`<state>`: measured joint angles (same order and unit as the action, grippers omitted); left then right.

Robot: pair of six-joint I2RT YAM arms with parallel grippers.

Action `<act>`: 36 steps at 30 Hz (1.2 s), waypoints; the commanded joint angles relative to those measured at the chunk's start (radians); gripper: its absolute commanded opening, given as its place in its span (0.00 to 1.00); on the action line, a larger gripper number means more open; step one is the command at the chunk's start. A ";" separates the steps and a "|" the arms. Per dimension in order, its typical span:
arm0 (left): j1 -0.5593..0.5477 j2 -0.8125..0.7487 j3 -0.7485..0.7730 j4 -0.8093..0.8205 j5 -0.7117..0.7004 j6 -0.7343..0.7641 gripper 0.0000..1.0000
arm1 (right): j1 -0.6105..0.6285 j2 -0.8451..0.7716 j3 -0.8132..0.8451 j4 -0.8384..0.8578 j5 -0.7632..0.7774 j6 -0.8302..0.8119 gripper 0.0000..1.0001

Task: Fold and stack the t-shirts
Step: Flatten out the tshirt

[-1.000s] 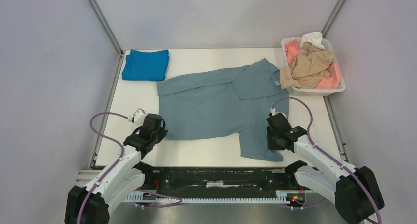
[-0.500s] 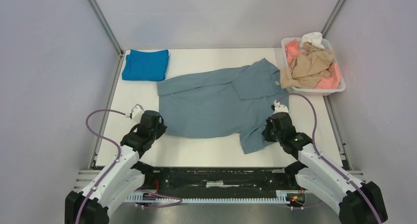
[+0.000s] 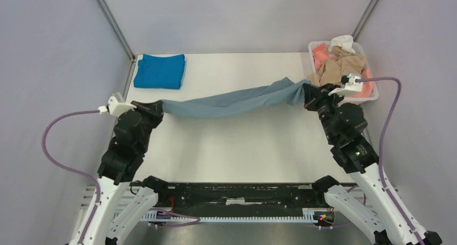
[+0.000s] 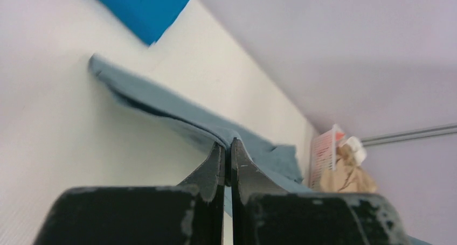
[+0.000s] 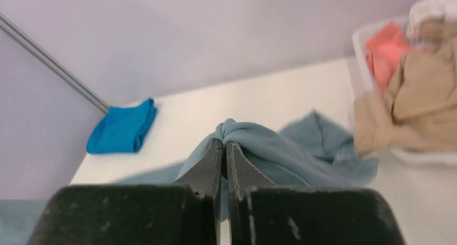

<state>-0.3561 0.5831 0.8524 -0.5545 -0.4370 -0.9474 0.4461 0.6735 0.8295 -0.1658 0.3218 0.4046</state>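
– Left claw [image 3: 156, 106] and right claw [image 3: 307, 95] are each clenched on one end of the grey-blue t-shirt [image 3: 232, 101] (both wrist views show cloth pinched right at the tips). Which step is this?

– Spreading out, I'd say, no fold made yet. Big to small: over the tabletop [image 3: 237, 148] the grey-blue one is pulled into a long sagging band between the arms, toward the far side. Can't tell if its lower edge touches down. The white tub [image 3: 373, 98] at far right holds the tan, salmon and white shirts in a heap. The bright blue t-shirt [image 3: 160, 71] lies folded at the far-left corner.

– So what's next?

– My guess: bring both claws toward the near edge together with even tension, lay it flat, then fold. The tub sits just beside the right claw, so mind that.
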 commanded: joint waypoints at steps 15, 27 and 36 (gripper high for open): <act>-0.004 0.020 0.720 -0.046 -0.003 0.238 0.02 | 0.003 0.169 0.843 0.036 -0.112 -0.291 0.00; -0.004 0.040 0.956 -0.111 0.104 0.277 0.02 | 0.003 0.112 1.022 -0.023 -0.176 -0.303 0.00; -0.003 0.166 0.976 -0.108 0.028 0.317 0.02 | 0.003 0.201 1.018 -0.043 -0.097 -0.360 0.00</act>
<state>-0.3622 0.6418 1.8309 -0.6575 -0.2951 -0.7113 0.4522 0.8051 1.8378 -0.2420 0.1108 0.1043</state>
